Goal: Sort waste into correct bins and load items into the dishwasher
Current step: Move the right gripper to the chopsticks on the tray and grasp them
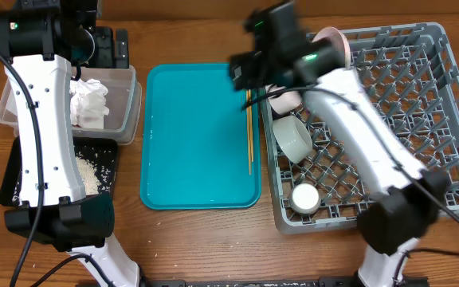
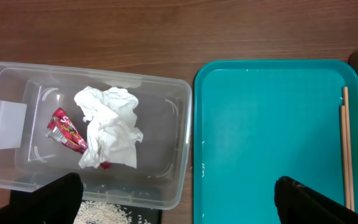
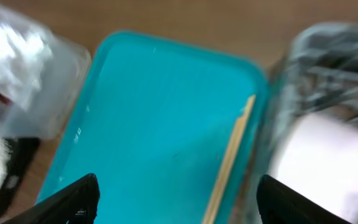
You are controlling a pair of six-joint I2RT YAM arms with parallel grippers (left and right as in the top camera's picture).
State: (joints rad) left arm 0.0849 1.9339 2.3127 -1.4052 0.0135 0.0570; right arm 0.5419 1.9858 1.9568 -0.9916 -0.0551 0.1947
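Note:
My left gripper [image 2: 179, 205] is open and empty, high above the clear tub [image 2: 166, 118]. The tub holds the crumpled white napkin [image 2: 110, 124] and the red wrapper [image 2: 66, 130]. Rice grains [image 2: 104, 214] lie in the black tray [image 1: 106, 151] in front of the tub. My right gripper [image 3: 179, 199] is open and empty above the right side of the teal tray [image 3: 154, 118]. It hovers over the wooden chopsticks [image 3: 232, 155], which lie along that tray's right edge [image 1: 250, 131]. The grey dish rack [image 1: 405, 119] holds a grey bowl [image 1: 293, 137], a white cup [image 1: 305, 197] and a pinkish plate [image 1: 337, 44].
The teal tray [image 1: 198, 135] lies between the bins and the rack. The left arm [image 1: 42, 119] reaches over the tub and the black tray. The right arm [image 1: 365, 135] crosses over the rack's left half. The right wrist view is blurred.

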